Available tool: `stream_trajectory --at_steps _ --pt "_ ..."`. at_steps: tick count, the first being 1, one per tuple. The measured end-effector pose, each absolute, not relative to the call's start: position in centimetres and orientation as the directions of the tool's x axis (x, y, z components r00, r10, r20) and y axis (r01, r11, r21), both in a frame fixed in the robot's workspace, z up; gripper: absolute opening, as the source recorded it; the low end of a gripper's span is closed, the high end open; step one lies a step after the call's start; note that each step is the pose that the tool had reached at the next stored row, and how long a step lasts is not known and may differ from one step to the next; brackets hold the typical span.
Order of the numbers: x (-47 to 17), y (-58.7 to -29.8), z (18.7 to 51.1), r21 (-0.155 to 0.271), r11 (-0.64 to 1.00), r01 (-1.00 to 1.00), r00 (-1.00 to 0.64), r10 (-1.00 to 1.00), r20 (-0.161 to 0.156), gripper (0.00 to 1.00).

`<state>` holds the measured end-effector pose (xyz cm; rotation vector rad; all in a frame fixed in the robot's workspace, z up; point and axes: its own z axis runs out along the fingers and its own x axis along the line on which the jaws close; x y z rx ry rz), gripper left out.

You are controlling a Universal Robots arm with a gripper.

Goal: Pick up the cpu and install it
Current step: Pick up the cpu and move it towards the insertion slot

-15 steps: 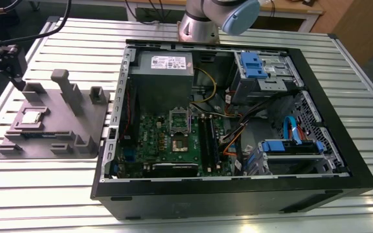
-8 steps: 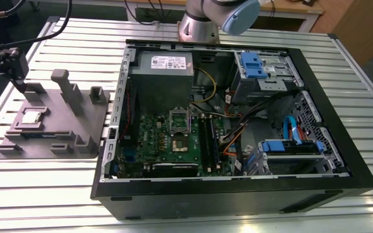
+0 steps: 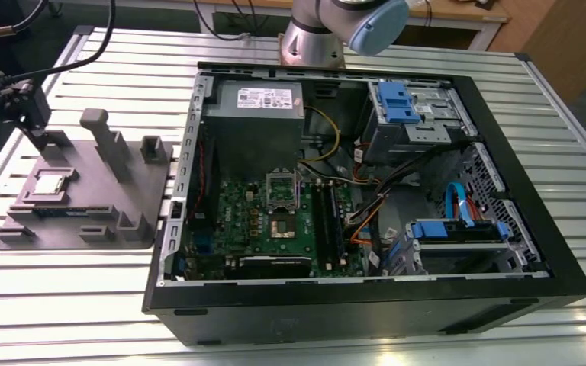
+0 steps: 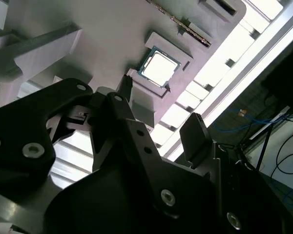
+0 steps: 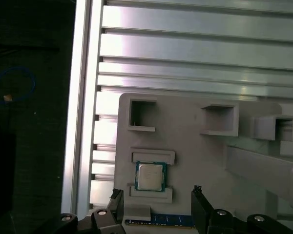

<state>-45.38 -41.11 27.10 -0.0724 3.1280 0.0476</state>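
The black gripper (image 4: 161, 102) hangs over a grey plastic holder (image 4: 102, 29), its two fingers (image 4: 195, 134) spread wide with nothing between them. Taking the way those fingers point as twelve o'clock, the chip (image 4: 159, 67) lies at twelve, just past the tips and not touching them. It sits flat in a square pocket of the holder (its metal top catches the light). Farther on, near one o'clock, is a thin strip of circuit board (image 4: 190, 28). A ribbed aluminium table (image 4: 254, 46) carries the holder, and at three o'clock, past its edge, blue and black cables (image 4: 288, 151) trail.

One cpu (image 5: 150, 176), one grey fixture tray (image 3: 89, 192), one open computer case (image 3: 375, 309), one green motherboard (image 3: 240, 221), one pincer (image 5: 157, 195).
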Motion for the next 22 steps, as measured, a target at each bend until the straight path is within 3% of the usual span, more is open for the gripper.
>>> stream_trajectory --at_steps 22 --pt "-45.4 -41.5 25.2 0.032 0.998 -0.046 -0.999 -0.046 -0.013 0.66"
